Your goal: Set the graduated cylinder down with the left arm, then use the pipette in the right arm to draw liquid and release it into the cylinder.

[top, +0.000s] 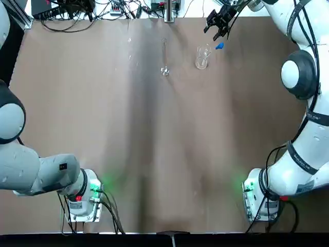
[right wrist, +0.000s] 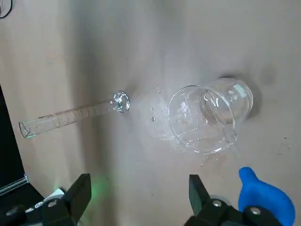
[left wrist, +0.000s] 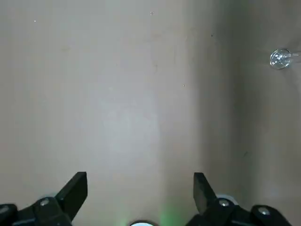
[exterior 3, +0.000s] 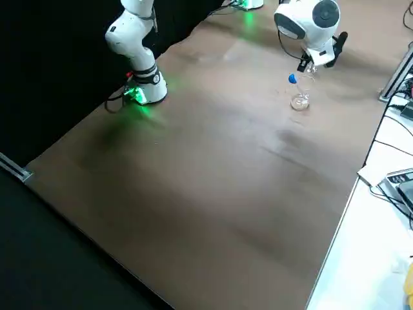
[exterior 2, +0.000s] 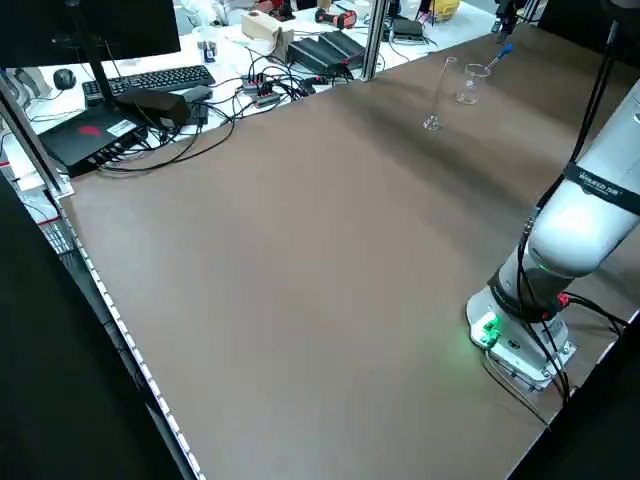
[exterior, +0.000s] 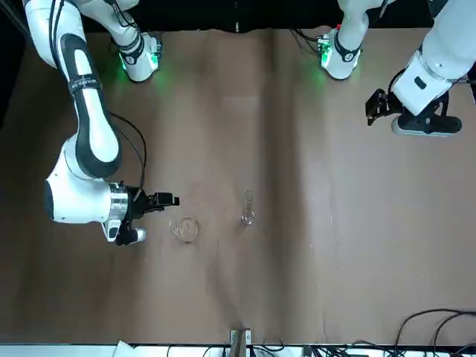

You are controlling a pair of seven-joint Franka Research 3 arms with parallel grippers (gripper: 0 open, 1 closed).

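Main danger, by judgement: a knock to the graduated cylinder (top: 164,60), upright at twelve o'clock on the table (top: 128,154); cause, a narrow foot under a tall tube, plus any low sweep of the right gripper (right wrist: 141,183) from one o'clock; likely result, broken glass. Also possible: a tipped beaker (top: 202,57), at one o'clock, because of the pipette (top: 220,46) leaning inside, blue bulb out over the rim towards half past one; with a poor grip on so smooth a bulb, a slip or a crooked lift, dragging the rim along. Later, with a thin tip over a narrow mouth: drops spilled outside.

Right gripper: fingers apart, bulb just beside one of them, not between; so, for next, a careful centring before any closing. Left gripper (left wrist: 141,183): empty, fingers apart, aside between two and three o'clock in the front view.

As for containers: in the beaker, drops on the wall, but level of liquid impossible to tell; in the cylinder, no liquid to be made out; around the beaker, some drops on the table.
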